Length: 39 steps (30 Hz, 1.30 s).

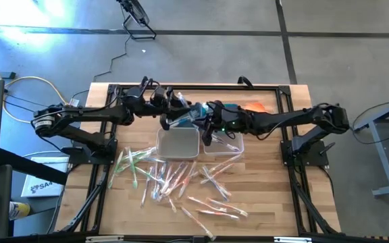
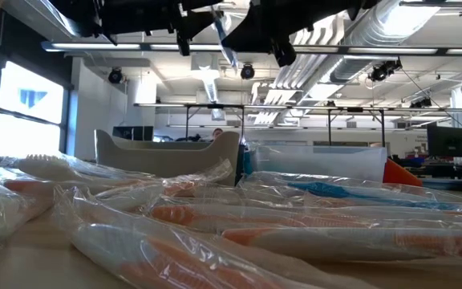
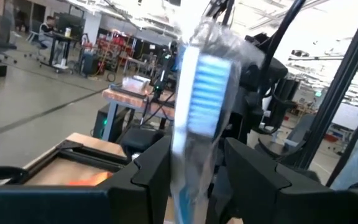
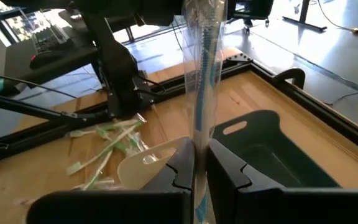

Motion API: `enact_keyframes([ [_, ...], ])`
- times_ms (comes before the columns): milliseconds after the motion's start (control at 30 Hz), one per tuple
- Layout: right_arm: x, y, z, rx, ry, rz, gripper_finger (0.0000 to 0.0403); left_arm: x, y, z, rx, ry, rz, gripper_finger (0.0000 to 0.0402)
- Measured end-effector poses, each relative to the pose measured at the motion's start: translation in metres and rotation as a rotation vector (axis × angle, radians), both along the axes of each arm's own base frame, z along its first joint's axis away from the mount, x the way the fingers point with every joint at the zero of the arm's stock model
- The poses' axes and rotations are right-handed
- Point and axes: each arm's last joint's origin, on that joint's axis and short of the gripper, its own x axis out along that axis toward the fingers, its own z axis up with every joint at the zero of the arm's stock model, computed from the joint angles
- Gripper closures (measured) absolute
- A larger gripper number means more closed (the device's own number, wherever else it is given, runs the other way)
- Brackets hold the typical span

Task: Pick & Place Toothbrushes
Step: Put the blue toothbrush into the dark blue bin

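Pinching one blue-handled toothbrush (image 4: 204,74) low on its clear wrapper, with the right hand (image 4: 199,155) pressed together on it. Held it upright, bristle end up, in the air. Met the left hand (image 3: 194,162) there, spread on either side of the brush head (image 3: 204,81); looked like a handover half done, with no firm grip from the left to be seen.

Hung just below both hands: a pale bin (image 4: 148,162) and a dark green bin (image 4: 272,143), side by side, neither touched. Lay farther out from the hands, across the tabletop (image 1: 269,196): the loose pile of wrapped toothbrushes (image 1: 174,179), a few green ones (image 4: 107,143) off toward the left arm's side. Showed an orange cloth (image 1: 255,106) beyond the right hand, well apart from the pile.

Risks, as judged: letting go on the right before the left closed would drop the brush, perhaps onto a bin rim or between the bins. Could slip too, slick wrapper sliding through a light pinch. Closing the left on wrapper film alone, not on the handle, might leave the brush swinging or tilted. Might also knock fingers together, the two hands crowding one thin thing.
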Motion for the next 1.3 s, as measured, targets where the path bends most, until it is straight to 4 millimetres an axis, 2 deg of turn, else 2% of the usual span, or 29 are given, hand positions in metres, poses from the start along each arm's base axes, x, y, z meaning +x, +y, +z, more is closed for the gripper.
enact_keyframes([
  [267, 0.0001, -0.0002, 0.0003, -0.003, -0.003, -0.001, 0.0390, -0.0001, 0.0003, 0.0000, -0.001, 0.001, 0.002, 0.0268],
  [600, 0.0002, -0.0001, 0.0005, -0.007, -0.004, 0.003, 0.0390, -0.0002, 0.0010, 0.0000, -0.005, 0.000, 0.021, 0.0376],
  [700, 0.0002, -0.0001, 0.0005, -0.006, -0.004, 0.003, 0.0390, -0.0002, 0.0010, -0.0001, -0.005, 0.000, 0.021, 0.0391],
  [833, 0.0001, -0.0001, 0.0003, -0.006, -0.002, 0.003, 0.0385, 0.0000, 0.0011, -0.0007, -0.007, 0.007, 0.023, 0.0390],
  [1067, 0.0006, -0.0008, 0.0021, -0.018, -0.019, -0.002, 0.0324, -0.0003, 0.0009, -0.0004, -0.007, 0.005, 0.021, 0.0392],
  [1300, -0.0007, 0.0005, 0.0052, 0.007, -0.035, 0.039, 0.0229, -0.0003, 0.0005, 0.0000, -0.003, 0.002, 0.008, 0.0392],
])
